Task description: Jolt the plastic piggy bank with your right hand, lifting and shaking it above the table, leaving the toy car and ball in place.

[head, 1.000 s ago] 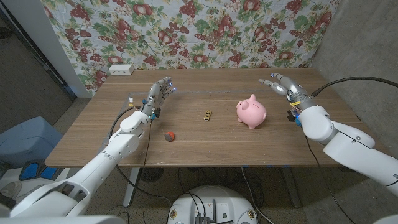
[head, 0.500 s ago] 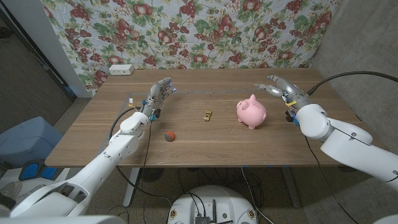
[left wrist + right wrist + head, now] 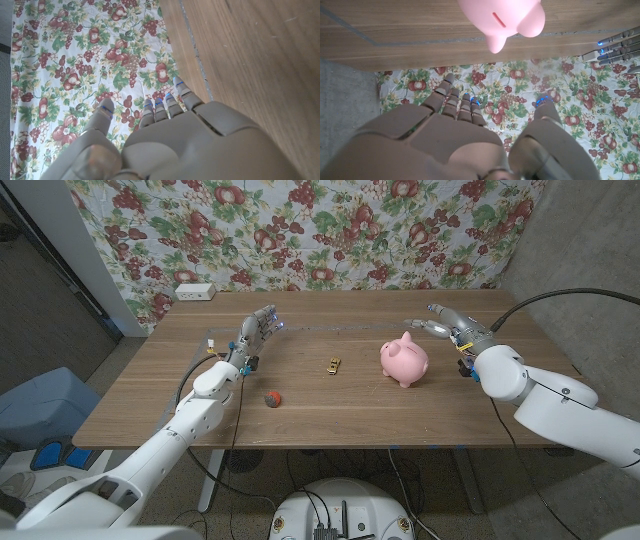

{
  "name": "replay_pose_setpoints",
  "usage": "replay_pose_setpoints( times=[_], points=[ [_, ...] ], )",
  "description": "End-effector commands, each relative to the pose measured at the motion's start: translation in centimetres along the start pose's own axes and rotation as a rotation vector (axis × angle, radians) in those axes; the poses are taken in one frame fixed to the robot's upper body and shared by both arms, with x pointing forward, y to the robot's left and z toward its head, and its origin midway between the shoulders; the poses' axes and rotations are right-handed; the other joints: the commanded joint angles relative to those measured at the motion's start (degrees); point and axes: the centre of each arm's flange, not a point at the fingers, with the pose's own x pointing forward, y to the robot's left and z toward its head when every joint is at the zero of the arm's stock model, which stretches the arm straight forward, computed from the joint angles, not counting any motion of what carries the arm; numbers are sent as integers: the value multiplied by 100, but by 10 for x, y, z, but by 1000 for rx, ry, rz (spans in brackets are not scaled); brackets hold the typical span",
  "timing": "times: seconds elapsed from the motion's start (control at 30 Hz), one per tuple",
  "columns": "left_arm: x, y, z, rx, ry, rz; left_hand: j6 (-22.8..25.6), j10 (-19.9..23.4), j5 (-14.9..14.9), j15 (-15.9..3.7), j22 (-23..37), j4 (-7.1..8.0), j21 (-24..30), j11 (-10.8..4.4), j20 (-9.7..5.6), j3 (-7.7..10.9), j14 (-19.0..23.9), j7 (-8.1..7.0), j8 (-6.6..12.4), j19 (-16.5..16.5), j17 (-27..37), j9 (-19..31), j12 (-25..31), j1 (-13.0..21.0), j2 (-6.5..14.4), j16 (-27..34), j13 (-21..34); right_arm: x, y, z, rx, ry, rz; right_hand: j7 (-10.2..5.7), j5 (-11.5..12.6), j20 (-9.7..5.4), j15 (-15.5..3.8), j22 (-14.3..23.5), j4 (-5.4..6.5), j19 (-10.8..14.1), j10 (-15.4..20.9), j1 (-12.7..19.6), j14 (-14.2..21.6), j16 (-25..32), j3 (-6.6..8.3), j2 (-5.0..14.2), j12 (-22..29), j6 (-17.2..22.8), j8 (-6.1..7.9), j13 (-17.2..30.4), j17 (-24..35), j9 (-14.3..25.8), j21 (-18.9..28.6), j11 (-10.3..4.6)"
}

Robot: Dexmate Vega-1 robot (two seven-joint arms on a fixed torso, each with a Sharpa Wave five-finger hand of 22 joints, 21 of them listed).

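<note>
- One pig bank (image 3: 404, 361), pink.
- One toy car (image 3: 333, 365), yellowish.
- One ball (image 3: 271, 397), red and dark.
- One table (image 3: 340, 420), wooden.
- Two hands: left hand (image 3: 256, 335) and right hand (image 3: 446, 324).
- One white box (image 3: 194, 291) at the table's far left edge.
- One flowered cloth (image 3: 330, 230) behind the table.
- One blue bin (image 3: 45, 405) on the floor at the left.

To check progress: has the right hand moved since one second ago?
Yes. The right hand has shifted toward the piggy bank, which stays put on the table.
</note>
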Motion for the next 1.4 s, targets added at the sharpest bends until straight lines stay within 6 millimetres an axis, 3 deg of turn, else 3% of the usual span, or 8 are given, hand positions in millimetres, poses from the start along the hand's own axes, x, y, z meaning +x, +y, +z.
replay_pose_setpoints(
  times=[0.03,0.43,0.93,1.1,1.13,1.23,1.4],
  points=[
    [-4,0,-2,-11,0,0,40,54,34,-204,7,-2,-6,-15,6,49,58,-12,30,43,20,21,25,-41,162,18,24,-2,2,6,-53,27,47,28,63,30,16,12,4,-46,-73,79,-82,-23,-15,-38,-16,-109,1,30,2,21,-47,-7],
    [-6,-2,-4,-15,2,-12,48,67,33,-201,8,5,-25,-12,11,50,76,-14,30,53,22,22,27,-51,161,23,24,-5,6,12,-108,83,93,113,123,139,22,18,54,-90,-111,85,-139,-8,-107,-191,34,-139,53,54,5,31,-123,5],
    [-9,-2,-2,-14,-7,-11,55,73,33,-206,8,7,-47,-12,17,53,80,-12,29,68,21,23,25,-56,156,20,25,-3,11,16,-154,150,147,93,214,227,57,24,63,-150,-135,159,-247,-16,-201,-365,62,-71,105,80,6,39,-202,11],
    [-10,-2,-2,-14,-10,-9,52,79,33,-201,9,8,-58,-23,16,54,81,-11,26,66,21,23,26,-57,156,19,25,-3,14,16,-163,164,159,105,249,235,100,26,79,-157,-195,179,-281,-14,-235,-402,52,-82,106,87,6,42,-225,104],
    [-11,-2,-2,-15,-11,-9,51,80,33,-204,9,8,-58,-20,15,55,81,-10,26,68,21,23,26,-58,156,19,25,-3,14,16,-166,169,161,143,270,240,141,27,87,-139,-208,196,-277,-6,-251,-417,56,-66,113,90,5,43,-229,196],
    [-11,-1,-2,-15,-11,-8,55,78,32,-202,9,8,-63,-21,19,55,82,-11,27,69,21,23,25,-59,154,18,25,-1,16,16,-168,175,171,231,298,236,184,29,105,-131,-216,201,-272,8,-287,-444,65,-3,137,94,5,45,-243,261],
    [-13,-1,-1,-13,-13,-8,56,73,33,-193,9,8,-68,-10,16,56,85,-8,26,74,21,23,22,-59,153,19,25,1,18,18,-181,204,183,237,325,214,174,31,124,-143,-259,202,-310,4,-319,-459,59,-3,134,98,8,46,-264,247]
  ],
)
